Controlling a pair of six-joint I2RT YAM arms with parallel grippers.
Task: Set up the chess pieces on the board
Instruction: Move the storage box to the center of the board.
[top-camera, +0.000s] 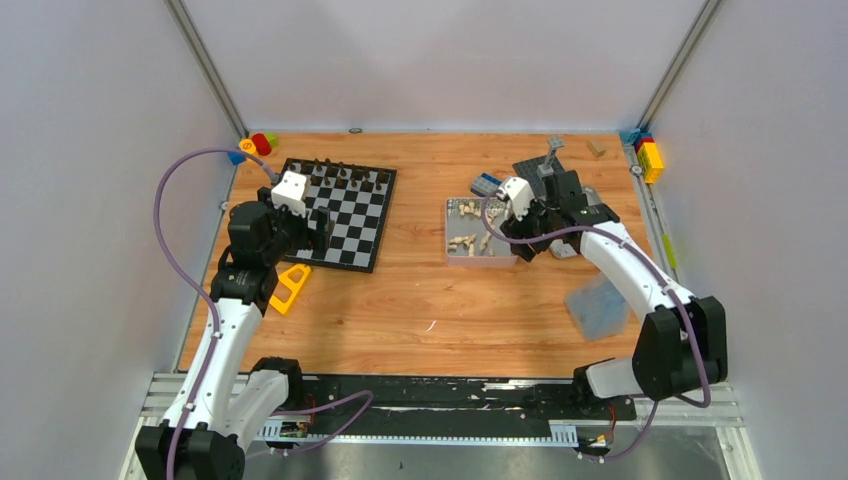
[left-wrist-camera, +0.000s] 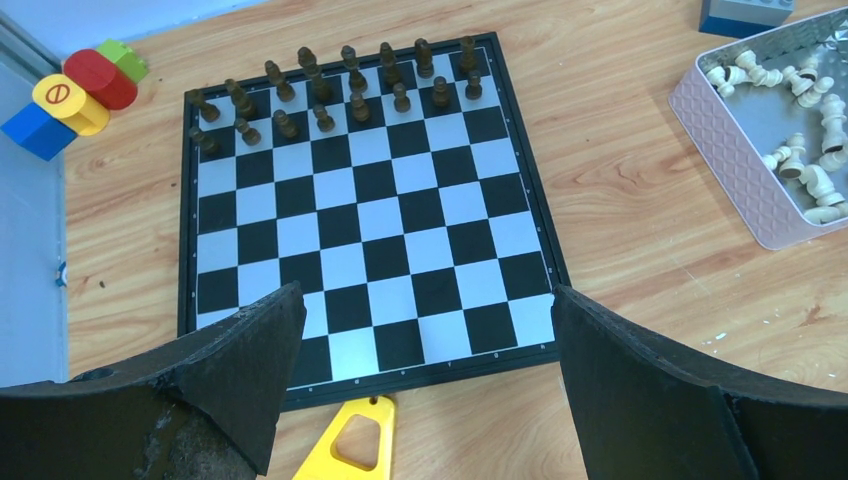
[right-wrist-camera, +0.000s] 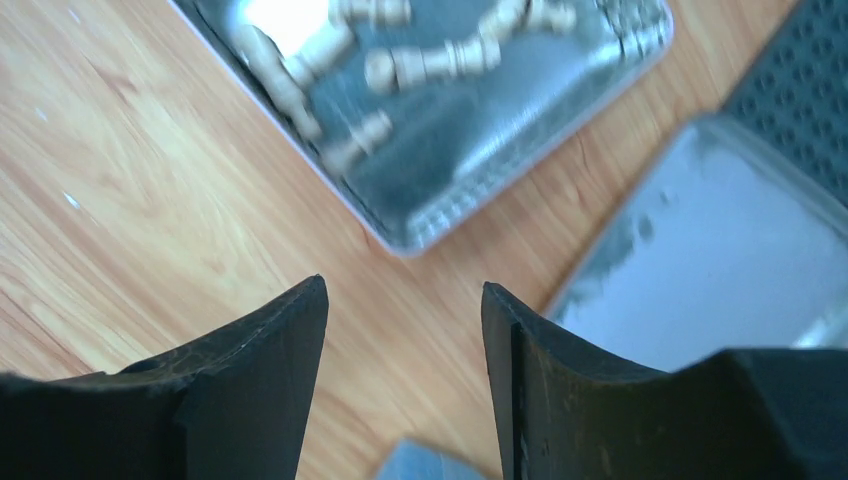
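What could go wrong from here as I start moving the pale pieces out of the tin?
The pale pieces lie jumbled and touching in the tin, so the open right pincer may pinch two, or one sideways. The dark pieces stand tightly packed on the far rows of the board; a low sweep by the open left pincer could topple them.

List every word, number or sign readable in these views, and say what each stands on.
Words, brands or numbers: none can be read.
Sign, a red circle crossed by a bar: on the top face of the yellow toy cylinder.
Tiny pale marks on the near border of the board: too small to read.
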